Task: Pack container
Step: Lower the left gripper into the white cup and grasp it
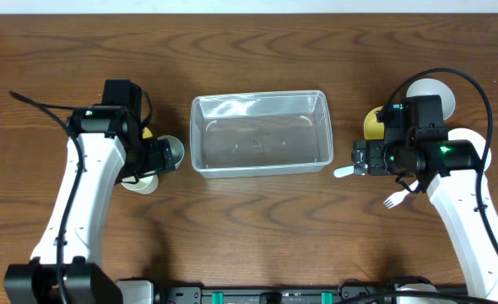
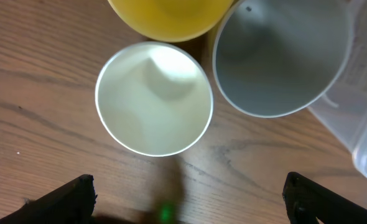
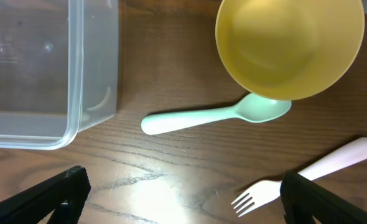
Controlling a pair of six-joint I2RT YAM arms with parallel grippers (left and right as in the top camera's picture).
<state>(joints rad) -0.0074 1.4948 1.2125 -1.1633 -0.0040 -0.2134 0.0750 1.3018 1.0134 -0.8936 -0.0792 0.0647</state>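
The clear plastic container [image 1: 260,135] stands empty at the table's middle; its corner shows in the left wrist view [image 2: 357,106] and the right wrist view [image 3: 78,93]. My left gripper [image 1: 154,160] [image 2: 186,205] is open and empty just short of a white cup [image 1: 145,181] [image 2: 153,98]. A grey cup [image 1: 173,152] [image 2: 280,56] and a yellow cup [image 2: 171,15] stand beside it. My right gripper [image 1: 359,159] [image 3: 183,199] is open and empty above the table near a mint spoon [image 1: 343,171] [image 3: 214,116] and a white fork [image 1: 395,199] [image 3: 308,174].
A yellow bowl [image 1: 373,124] [image 3: 289,43] stands right of the container, over the spoon's tip. A white bowl [image 1: 430,91] stands behind the right arm. The cups stand close to the container's left wall.
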